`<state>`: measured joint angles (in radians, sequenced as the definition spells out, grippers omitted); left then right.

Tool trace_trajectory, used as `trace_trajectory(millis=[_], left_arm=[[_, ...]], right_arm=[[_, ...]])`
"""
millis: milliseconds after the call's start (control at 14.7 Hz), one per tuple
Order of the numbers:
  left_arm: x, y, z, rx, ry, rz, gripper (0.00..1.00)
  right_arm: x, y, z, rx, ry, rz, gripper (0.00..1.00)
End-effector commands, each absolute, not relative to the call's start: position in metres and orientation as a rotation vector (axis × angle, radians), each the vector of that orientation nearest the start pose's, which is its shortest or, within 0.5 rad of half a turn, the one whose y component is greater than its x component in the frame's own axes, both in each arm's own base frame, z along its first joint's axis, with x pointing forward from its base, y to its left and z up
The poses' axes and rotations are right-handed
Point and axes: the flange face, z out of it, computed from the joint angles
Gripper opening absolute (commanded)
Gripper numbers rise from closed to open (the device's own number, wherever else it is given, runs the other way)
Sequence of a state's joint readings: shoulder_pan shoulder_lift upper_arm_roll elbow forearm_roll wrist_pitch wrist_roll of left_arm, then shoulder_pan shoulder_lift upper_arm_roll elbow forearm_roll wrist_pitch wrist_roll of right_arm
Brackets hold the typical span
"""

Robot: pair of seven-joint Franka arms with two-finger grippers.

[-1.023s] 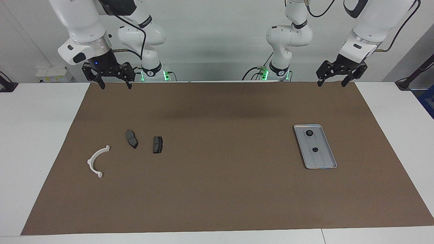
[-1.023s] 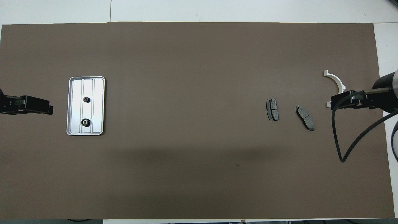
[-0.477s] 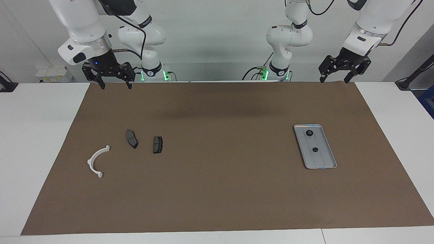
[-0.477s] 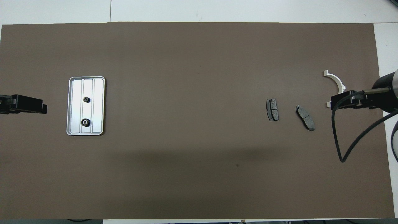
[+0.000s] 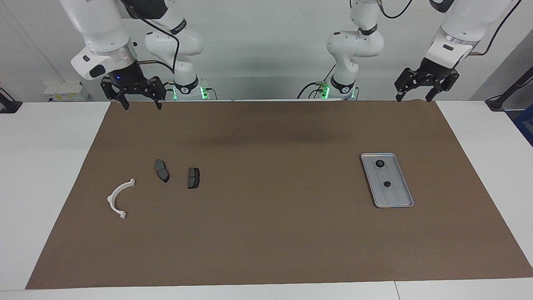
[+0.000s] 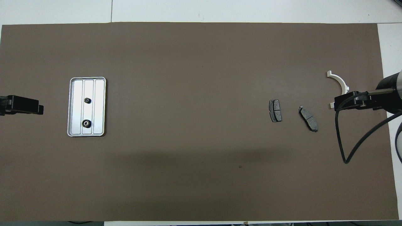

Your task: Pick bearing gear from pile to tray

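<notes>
The silver tray (image 5: 396, 196) (image 6: 99, 106) lies on the brown mat toward the left arm's end of the table. Two small black bearing gears (image 5: 379, 163) (image 6: 85, 123) rest in it, one nearer to the robots than the other. The pile sits toward the right arm's end: a white arc (image 5: 116, 199) (image 6: 340, 82) and two dark grey pads (image 5: 161, 170) (image 6: 275, 115). My left gripper (image 5: 414, 99) (image 6: 39, 109) hangs open and holds nothing, high over the mat's end beside the tray. My right gripper (image 5: 142, 106) (image 6: 339, 103) waits open and holds nothing, over the mat's other end.
The brown mat (image 5: 266, 233) covers most of the white table (image 5: 41, 166). A black cable (image 6: 345, 150) loops down from the right arm. Both arm bases (image 5: 185, 89) stand at the table's edge with green lights on.
My left gripper has shifted only slightly toward its end of the table. The right arm, the tray and the parts have not moved.
</notes>
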<state>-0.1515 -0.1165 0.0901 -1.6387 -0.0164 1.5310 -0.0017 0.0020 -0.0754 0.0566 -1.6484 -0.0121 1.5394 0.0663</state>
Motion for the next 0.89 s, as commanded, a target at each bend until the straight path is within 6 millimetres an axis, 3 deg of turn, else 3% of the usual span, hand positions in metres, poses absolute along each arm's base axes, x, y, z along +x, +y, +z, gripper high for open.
trace_trajectory(millis=[0,818], left_arm=[[0.5121,-0.0331,0.6545,-3.139,0.118,-0.028,1.0],[0.5128,-0.0356,0.6563,-3.099,0.133,-0.04,1.0]], right_arm=[[0.5236,0.0306,0.6287,-3.139,0.039,0.032,1.0],[0.5237,0.0298,0.6294,-3.139,0.039,0.029,1.0]])
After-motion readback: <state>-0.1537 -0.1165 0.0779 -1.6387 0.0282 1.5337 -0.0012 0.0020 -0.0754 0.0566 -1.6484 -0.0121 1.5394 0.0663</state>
